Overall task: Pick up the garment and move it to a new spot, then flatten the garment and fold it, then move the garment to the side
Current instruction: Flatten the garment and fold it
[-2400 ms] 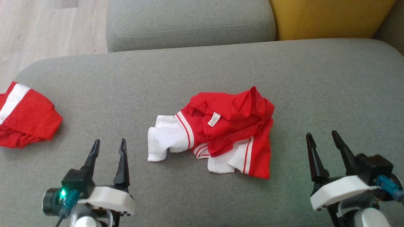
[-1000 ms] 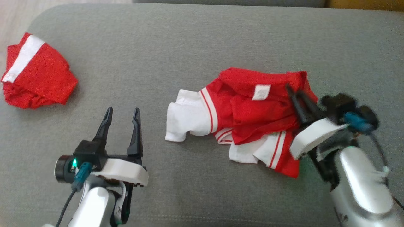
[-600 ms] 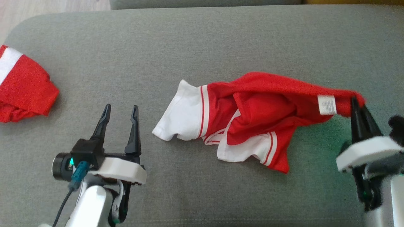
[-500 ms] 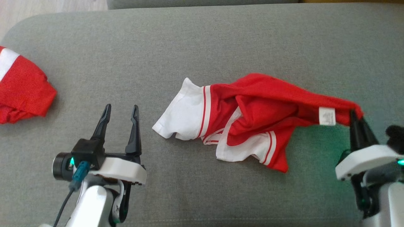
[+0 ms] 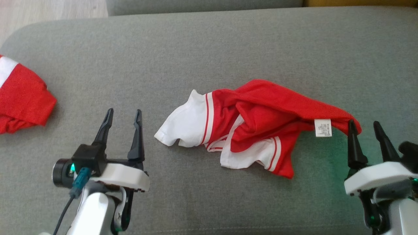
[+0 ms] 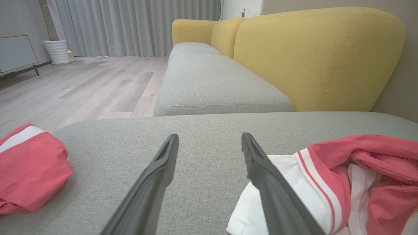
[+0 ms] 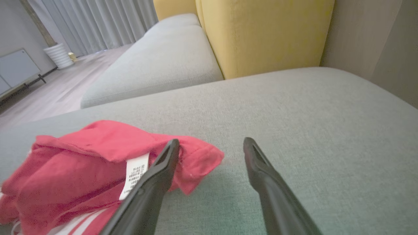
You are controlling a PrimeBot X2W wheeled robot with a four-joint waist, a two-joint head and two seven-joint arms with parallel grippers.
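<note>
A broad seat cushion (image 5: pixel 228 42) of grey woven fabric, rounded at its corners, takes up the foreground. Behind it runs another grey seat with a padded mustard-yellow sofa back (image 6: pixel 313 55). Beyond that are a pale wood-plank floor (image 6: pixel 81 85), long grey pleated curtains (image 6: pixel 130 26) and a ribbed white planter (image 6: pixel 58 50). The garment (image 5: pixel 261 120) lies rumpled near the cushion's middle. It is soft red knit with white sleeves edged in thin red and white stripes, and it is drawn out to a narrow point on the robot's right, where a white care label (image 5: pixel 323 127) hangs. The right gripper (image 5: pixel 363 123) stands with its dark tapered fingers spread, grasping nothing, one fingertip just at that red point. The left gripper (image 5: pixel 124 111) is likewise spread and empty, beside the white sleeve. A second red garment (image 5: pixel 19 101) sits bunched at the cushion's far left edge.
</note>
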